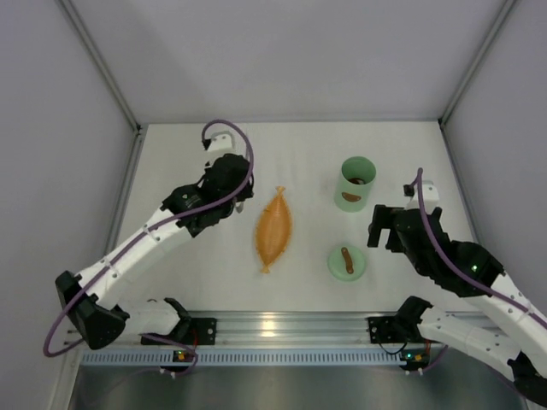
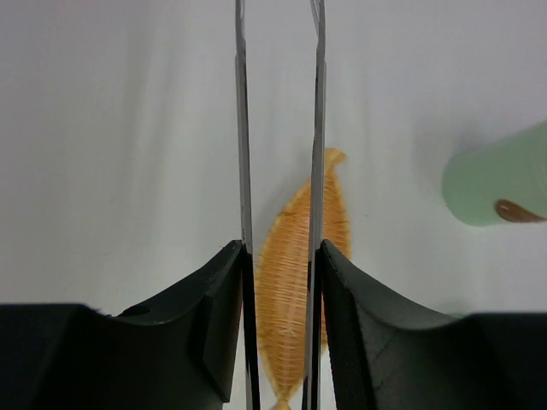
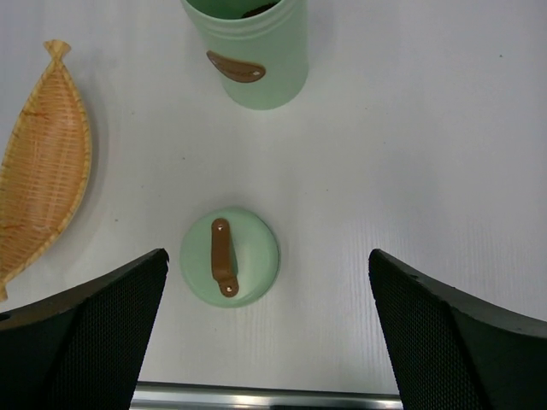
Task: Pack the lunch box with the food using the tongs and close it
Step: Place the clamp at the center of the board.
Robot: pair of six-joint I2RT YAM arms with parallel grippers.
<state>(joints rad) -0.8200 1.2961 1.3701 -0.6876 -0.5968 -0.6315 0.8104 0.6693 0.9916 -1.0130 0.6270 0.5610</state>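
Nearest the arm bases, on the right half of the white table (image 1: 299, 154), the flat green lid (image 3: 252, 256) lies flat with its brown strap handle facing up. The right gripper (image 3: 267, 253) stands released above this area: both fingers are spread wide with nothing between them. In the right wrist view the lid appears on the table below, in the gap between the two fingers and apart from both.

Left of the lid, near the table centre, the orange woven tray (image 1: 273, 229) lies with its long axis running near to far.

Just beyond and to the left of the tray, the left gripper (image 2: 280, 252) is clenched on the tongs (image 2: 243, 171). Each black finger presses against the outer face of one silver arm. The two arms run roughly parallel with a gap between them, and the tray shows through that gap. The tong tips lie outside the left wrist view, so it cannot be told whether they carry anything.

Farthest out, on the right side and directly beyond the lid, the lunch box (image 1: 355, 192) stands upright and uncovered, well apart from the tray. Its brown oval mark faces the near edge. One dark brown piece of food (image 3: 256, 10) shows inside the rim.
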